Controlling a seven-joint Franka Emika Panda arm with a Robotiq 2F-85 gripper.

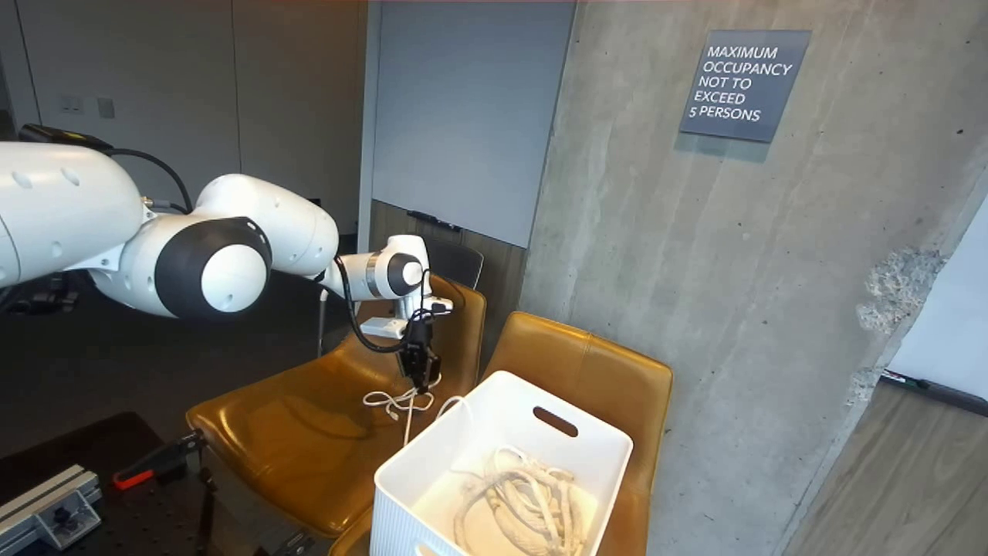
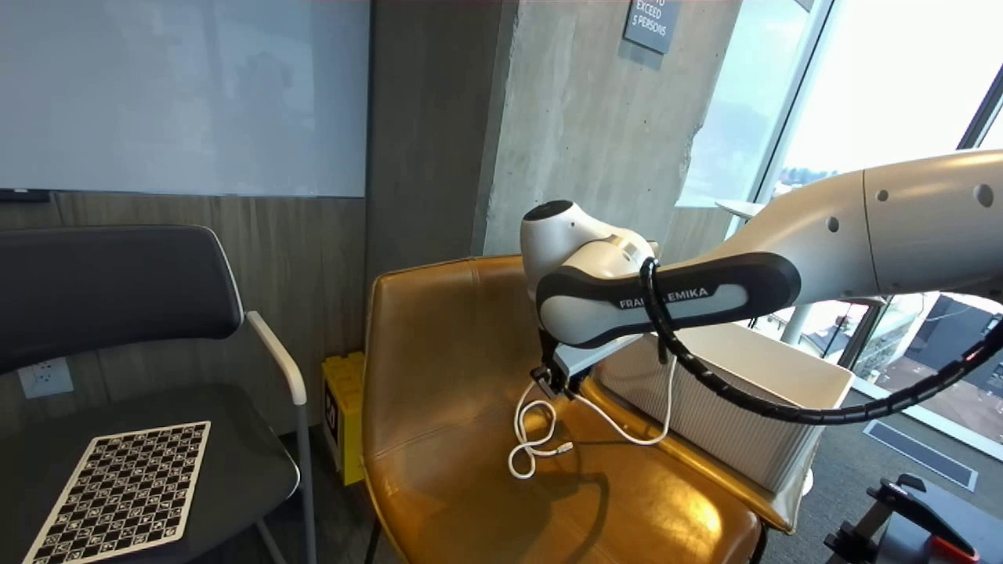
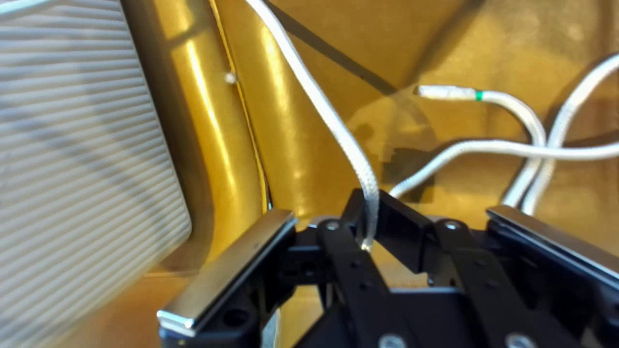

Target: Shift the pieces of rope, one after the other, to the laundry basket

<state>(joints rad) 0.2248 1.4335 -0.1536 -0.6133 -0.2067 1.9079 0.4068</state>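
My gripper [image 3: 371,208] is closed around a cream-white piece of rope [image 3: 349,142], which passes between its fingertips in the wrist view. Below it, loops of this rope [image 2: 649,442] and a free end lie on the tan chair seat, while another length sags and rises toward the basket. Immediately beside the gripper [image 1: 421,378] stands the white laundry basket [image 1: 498,405], its ribbed side [image 3: 87,169] filling the left of the wrist view. Several coiled pieces of rope [image 1: 532,502] rest on the basket's floor. In an exterior view the wrist partly covers the gripper [image 2: 555,384].
The tan chair [image 2: 462,486] under the gripper has a tall backrest. A further tan chair [image 1: 587,347] bears the basket. A concrete pillar [image 1: 633,255] rises behind. A dark chair [image 2: 117,282] holds a checkered board [image 2: 125,493]. Clamps [image 1: 158,459] sit on the dark table edge.
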